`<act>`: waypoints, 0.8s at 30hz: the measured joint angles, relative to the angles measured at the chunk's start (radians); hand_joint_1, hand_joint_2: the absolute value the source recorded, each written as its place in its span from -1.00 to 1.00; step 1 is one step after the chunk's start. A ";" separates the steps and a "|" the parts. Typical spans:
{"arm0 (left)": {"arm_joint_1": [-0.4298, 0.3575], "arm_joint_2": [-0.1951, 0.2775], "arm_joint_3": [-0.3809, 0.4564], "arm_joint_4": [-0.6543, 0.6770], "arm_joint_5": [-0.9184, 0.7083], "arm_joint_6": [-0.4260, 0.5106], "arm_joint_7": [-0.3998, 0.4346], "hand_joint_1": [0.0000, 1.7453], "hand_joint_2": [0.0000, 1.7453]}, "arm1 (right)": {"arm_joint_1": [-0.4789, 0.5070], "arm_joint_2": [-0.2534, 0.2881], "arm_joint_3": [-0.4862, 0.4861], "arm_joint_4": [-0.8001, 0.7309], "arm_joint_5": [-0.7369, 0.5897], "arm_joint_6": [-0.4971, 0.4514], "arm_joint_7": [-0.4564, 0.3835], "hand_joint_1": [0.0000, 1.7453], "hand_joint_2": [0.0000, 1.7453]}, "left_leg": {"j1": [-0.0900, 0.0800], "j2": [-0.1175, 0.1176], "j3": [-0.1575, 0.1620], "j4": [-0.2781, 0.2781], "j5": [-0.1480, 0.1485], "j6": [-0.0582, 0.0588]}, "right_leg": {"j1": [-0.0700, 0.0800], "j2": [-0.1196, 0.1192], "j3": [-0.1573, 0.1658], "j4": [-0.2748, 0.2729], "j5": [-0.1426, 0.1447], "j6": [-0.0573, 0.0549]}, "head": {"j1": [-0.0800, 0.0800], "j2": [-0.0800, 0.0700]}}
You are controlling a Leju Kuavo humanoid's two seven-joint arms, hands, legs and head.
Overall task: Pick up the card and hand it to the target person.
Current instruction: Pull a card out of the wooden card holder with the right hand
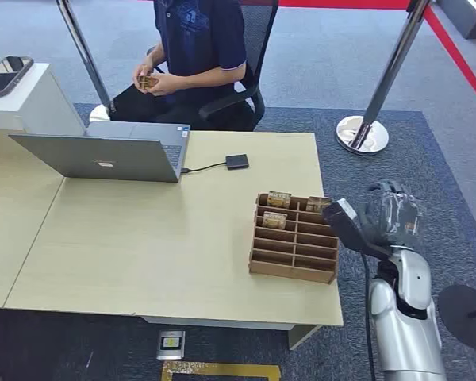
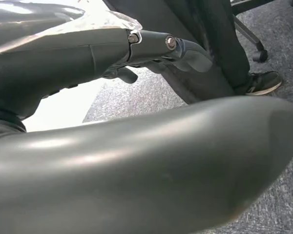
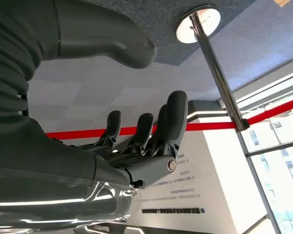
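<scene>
The right robot hand [image 1: 386,213] hangs empty, fingers apart, just beside the rack's [image 1: 295,238] right edge; the card [image 1: 317,204] stands upright in the nearest rear slot, leftward.

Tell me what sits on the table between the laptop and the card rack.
In the head view, a small black device cabled to the laptop lies there; the rest toward the card rack is bare tabletop.

table [image 1: 134,246]: matt pale wood | rack [image 1: 293,254]: brown wood | stanchion [image 1: 379,91]: glossy metal
</scene>
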 joint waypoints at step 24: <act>0.000 0.000 0.000 0.001 0.025 0.006 -0.006 -1.00 -1.00 | -0.191 -0.002 0.137 0.305 -0.048 -0.001 -0.032 -0.11 1.00 | 0.000 0.000 0.000 0.000 0.000 0.000 | 0.000 0.000 0.000 0.000 0.000 0.000 | 0.000 0.000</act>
